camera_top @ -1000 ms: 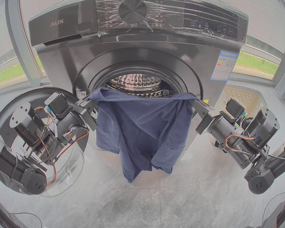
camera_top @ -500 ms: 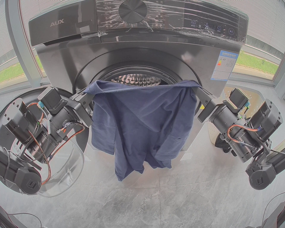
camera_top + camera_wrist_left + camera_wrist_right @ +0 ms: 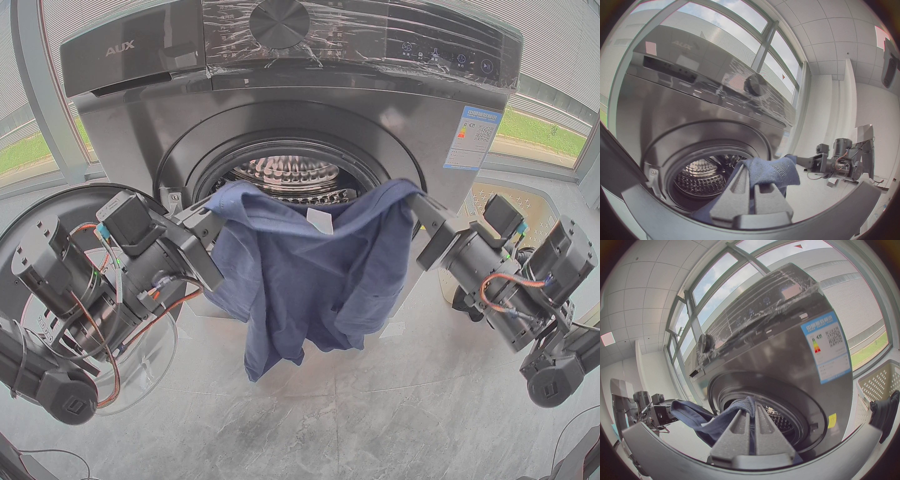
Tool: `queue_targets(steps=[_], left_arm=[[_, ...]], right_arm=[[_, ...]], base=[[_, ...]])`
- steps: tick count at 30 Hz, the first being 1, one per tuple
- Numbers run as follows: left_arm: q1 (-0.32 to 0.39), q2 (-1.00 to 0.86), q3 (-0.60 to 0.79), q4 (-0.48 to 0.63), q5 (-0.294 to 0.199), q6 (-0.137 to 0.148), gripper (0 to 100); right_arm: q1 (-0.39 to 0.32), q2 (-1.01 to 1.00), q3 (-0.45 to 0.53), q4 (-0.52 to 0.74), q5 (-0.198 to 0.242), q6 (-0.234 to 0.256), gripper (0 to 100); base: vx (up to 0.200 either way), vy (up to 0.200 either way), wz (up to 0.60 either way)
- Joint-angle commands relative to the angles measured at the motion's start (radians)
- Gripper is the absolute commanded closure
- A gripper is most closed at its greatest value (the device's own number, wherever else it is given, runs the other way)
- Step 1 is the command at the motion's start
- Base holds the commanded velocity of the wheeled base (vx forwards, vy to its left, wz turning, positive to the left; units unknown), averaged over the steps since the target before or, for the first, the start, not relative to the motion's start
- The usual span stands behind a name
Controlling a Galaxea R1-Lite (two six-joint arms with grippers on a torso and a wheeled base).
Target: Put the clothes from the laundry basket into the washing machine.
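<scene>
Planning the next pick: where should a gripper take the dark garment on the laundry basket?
Probably the top fold of the dark garment, where it seems draped over the laundry basket rim, coming from above: it hangs bunched there, its upper edge exposed.

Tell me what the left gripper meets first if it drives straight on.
Likely the door-opening rim of the washing machine, perhaps just into the drum; depth is unclear. The left gripper is shut on the navy shirt.
</scene>
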Motion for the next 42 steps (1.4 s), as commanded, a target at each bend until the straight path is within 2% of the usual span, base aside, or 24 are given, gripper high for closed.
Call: queue_targets(steps=[1,8,9,12,16,24,31,35,42], left_arm=[[-0.08,0.021,0.016,0.014,-0.007,0.002,100],[-0.08,0.07,-0.025,-0.011,0.004,0.0,100],[-0.077,0.07,-0.03,-0.012,0.005,0.0,100],[-0.074,0.065,-0.051,-0.012,0.008,-0.001,100],[-0.068,0.059,-0.068,-0.011,0.008,-0.003,100],[-0.068,0.053,-0.071,-0.011,0.008,-0.001,100],[-0.071,0.05,-0.076,-0.014,0.008,-0.001,100],[-0.077,0.025,-0.076,-0.012,0.004,-0.001,100],[-0.078,0.009,-0.074,-0.012,-0.001,-0.001,100]], right_arm=[[0.034,0.078,0.098,0.001,0.011,0.001,100],[0.102,0.202,0.132,-0.014,0.032,0.011,100],[0.114,0.214,0.132,-0.014,0.034,0.011,0],[0.148,0.256,0.143,-0.01,0.034,0.011,0],[0.176,0.319,0.203,0.001,0.029,0.008,0],[0.159,0.418,0.209,0.001,0.034,0.003,0],[0.117,0.521,0.062,0.004,0.037,-0.005,0],[0.091,0.572,-0.061,0.009,0.04,-0.015,0],[0.074,0.633,-0.227,0.025,0.066,-0.028,0]], base=[[0.0,0.0,0.0],[0.0,0.0,0.0],[0.0,0.0,0.0],[0.0,0.0,0.0],[0.0,0.0,0.0],[0.0,0.0,0.0],[0.0,0.0,0.0],[0.0,0.0,0.0],[0.0,0.0,0.0]])
